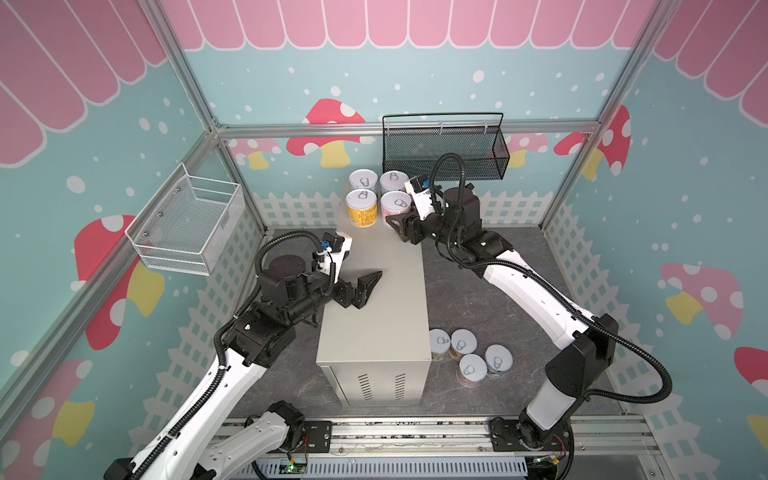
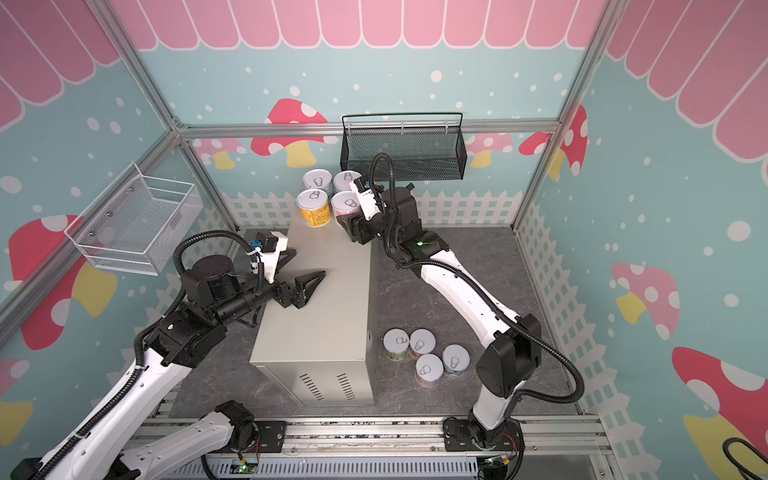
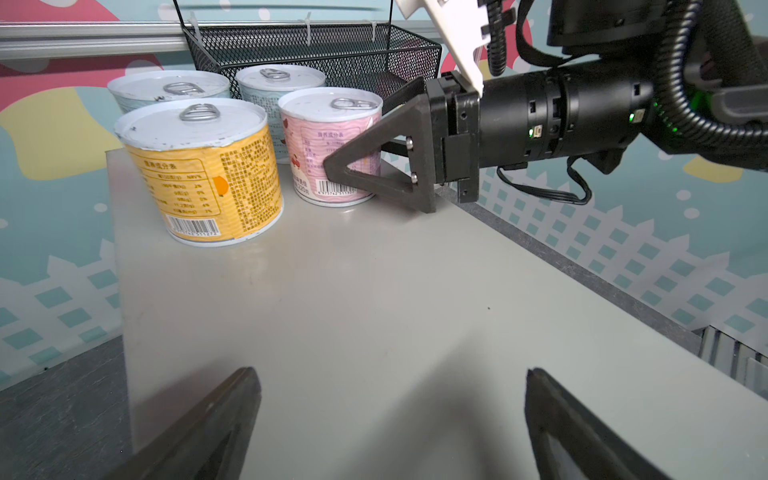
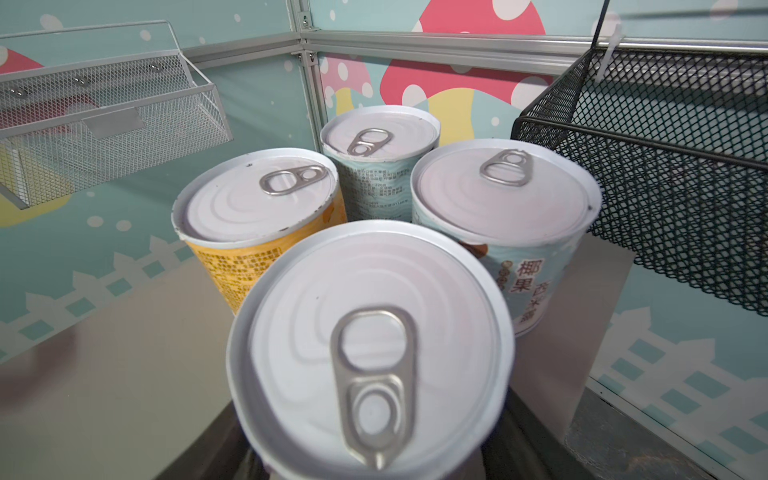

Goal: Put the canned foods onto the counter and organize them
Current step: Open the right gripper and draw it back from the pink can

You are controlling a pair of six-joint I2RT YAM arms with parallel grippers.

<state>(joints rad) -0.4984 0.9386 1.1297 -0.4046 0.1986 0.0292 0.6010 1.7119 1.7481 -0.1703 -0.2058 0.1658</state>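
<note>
Beige counter (image 1: 382, 299), far end: we see the right gripper (image 1: 398, 224) closed around the upright pink can (image 3: 316, 137) beside three other cans (image 1: 362, 199); the left gripper (image 2: 310, 262) gapes empty; four floor cans (image 1: 472, 368) sit nearer the right arm (image 1: 519, 274).

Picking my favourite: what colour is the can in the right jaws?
It's a pink can, clearest in the left wrist view.

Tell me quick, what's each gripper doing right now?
Left gripper: open, empty, above the counter.
Right gripper: closed on the pink can, which stands on the counter.
</note>
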